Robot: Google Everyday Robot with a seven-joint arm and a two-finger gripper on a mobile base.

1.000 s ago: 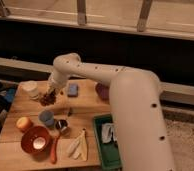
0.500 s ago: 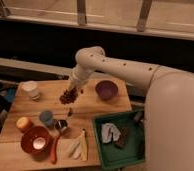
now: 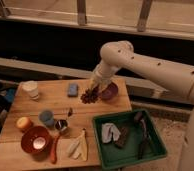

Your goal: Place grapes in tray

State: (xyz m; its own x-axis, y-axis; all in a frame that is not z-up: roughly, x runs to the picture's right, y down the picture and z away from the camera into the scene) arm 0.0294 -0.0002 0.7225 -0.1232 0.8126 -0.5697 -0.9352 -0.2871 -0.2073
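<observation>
Clutching the grapes (image 3: 89,95), the tool (image 3: 95,86) (beside purple bowl (image 3: 109,91))

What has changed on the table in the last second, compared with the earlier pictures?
The gripper, holding the grapes in its fingers, has moved toward the right of the picture. It went from beside the white cup to just left of the purple bowl, nearer the green tray. The grapes are not yet in the tray. The cup, blue sponge and orange bowl stayed in place.
</observation>
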